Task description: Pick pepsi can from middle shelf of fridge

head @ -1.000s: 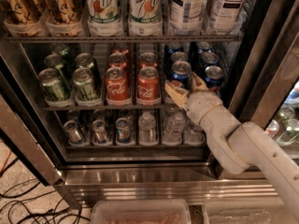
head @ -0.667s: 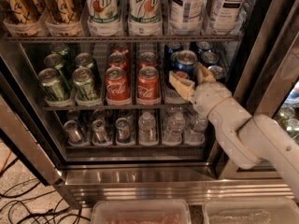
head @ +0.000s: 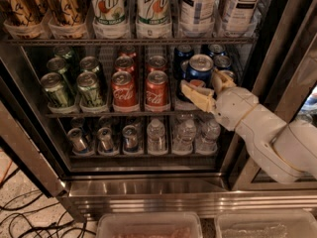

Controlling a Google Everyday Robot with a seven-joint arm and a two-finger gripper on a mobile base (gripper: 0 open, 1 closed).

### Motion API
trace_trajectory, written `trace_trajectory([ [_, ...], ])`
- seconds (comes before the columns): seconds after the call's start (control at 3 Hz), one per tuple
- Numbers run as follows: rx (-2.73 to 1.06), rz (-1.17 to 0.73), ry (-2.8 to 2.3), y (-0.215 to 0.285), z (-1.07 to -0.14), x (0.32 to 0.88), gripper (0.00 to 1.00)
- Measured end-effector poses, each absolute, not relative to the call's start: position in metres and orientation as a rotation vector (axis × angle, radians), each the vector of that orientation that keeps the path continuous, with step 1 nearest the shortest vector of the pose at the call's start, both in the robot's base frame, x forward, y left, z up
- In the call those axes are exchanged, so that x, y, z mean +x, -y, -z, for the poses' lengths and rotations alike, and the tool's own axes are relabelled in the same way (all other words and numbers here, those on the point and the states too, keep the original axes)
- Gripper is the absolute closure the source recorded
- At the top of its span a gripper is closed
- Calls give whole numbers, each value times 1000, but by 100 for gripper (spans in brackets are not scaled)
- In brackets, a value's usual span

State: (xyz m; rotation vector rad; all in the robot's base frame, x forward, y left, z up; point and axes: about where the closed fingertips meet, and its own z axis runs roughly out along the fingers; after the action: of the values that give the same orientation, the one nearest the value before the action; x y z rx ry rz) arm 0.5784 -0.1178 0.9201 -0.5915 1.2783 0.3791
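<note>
The fridge [head: 148,188] stands open with its steel frame below. On the middle shelf [head: 99,114], dark blue pepsi cans stand at the right. My gripper [head: 203,82] reaches in from the right on a white arm. Its tan fingers [head: 194,93] stand on both sides of the front pepsi can [head: 200,68], shut on it. The can sits slightly higher and nearer than the other pepsi cans [head: 217,49] behind it.
Red Coca-Cola cans [head: 124,90] and green cans [head: 58,89] share the middle shelf to the left. Tall bottles [head: 153,9] fill the shelf above. Water bottles [head: 184,135] and cans stand below. The fridge's right frame [head: 292,58] is close to my arm. Plastic bins [head: 148,225] and floor cables [head: 29,217] lie in front.
My gripper moved up and slightly right around the front pepsi can, and the can rose with it from its place on the shelf.
</note>
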Motion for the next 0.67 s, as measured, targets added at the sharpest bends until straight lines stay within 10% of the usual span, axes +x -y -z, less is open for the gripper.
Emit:
trace_trajectory([
  [0.67, -743, -675, -1353, 86, -881, 517, 100],
])
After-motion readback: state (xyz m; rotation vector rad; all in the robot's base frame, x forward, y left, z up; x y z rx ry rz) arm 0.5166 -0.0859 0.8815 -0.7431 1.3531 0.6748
